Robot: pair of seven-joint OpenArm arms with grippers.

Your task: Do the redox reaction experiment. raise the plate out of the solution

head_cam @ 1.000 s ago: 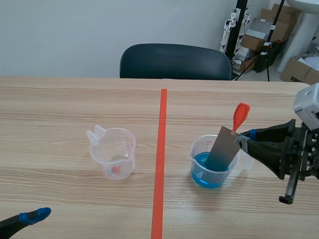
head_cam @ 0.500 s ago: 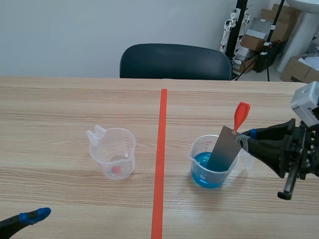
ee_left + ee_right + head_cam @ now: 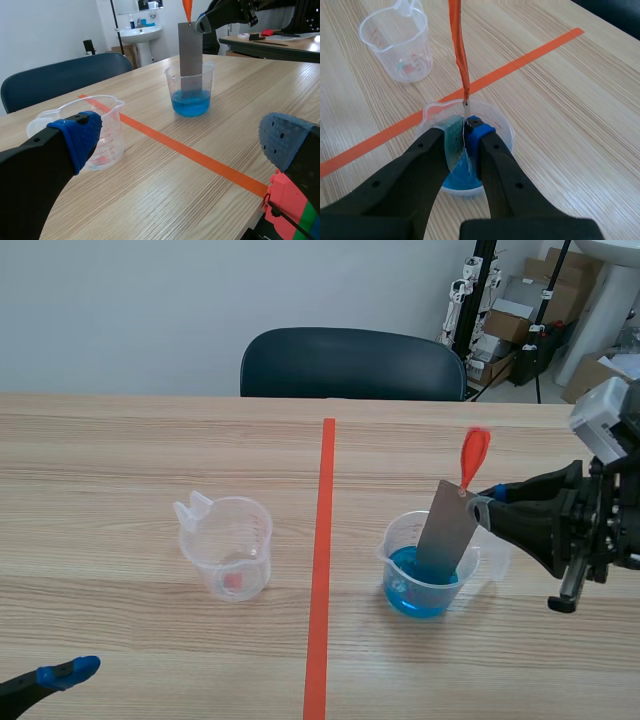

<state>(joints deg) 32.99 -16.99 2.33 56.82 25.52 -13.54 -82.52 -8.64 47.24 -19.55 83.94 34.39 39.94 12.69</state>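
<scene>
1. the right gripper (image 3: 466, 131) is clenched on the plate (image 3: 447, 530), its two black fingers pinching the thin grey sheet near its top corner; one blue pad shows against the sheet's face in the right wrist view.
2. the plate stands nearly upright, tilted a little toward the right arm. its lower end is inside the beaker (image 3: 425, 575) and dips into the blue solution (image 3: 190, 104), so it is not out of the liquid.
3. an orange-red tag (image 3: 474, 455) rises from the plate's top corner, just above the gripper's fingertips.
4. the beaker is clear plastic, with the blue solution filling its lower part. it stands on the table (image 3: 120, 440) to the right of the orange tape line (image 3: 322, 540), directly under the right gripper.
5. a second clear measuring cup (image 3: 228, 545) with red markings and a spout stands on the far side of the tape line, well apart from the beaker.
6. the left gripper (image 3: 180, 142) is released, its fingers spread wide with nothing between them. it sits low at the robot's near left edge of the table, well apart from both cups.
7. a dark chair (image 3: 350, 362) stands behind the far edge of the table.
</scene>
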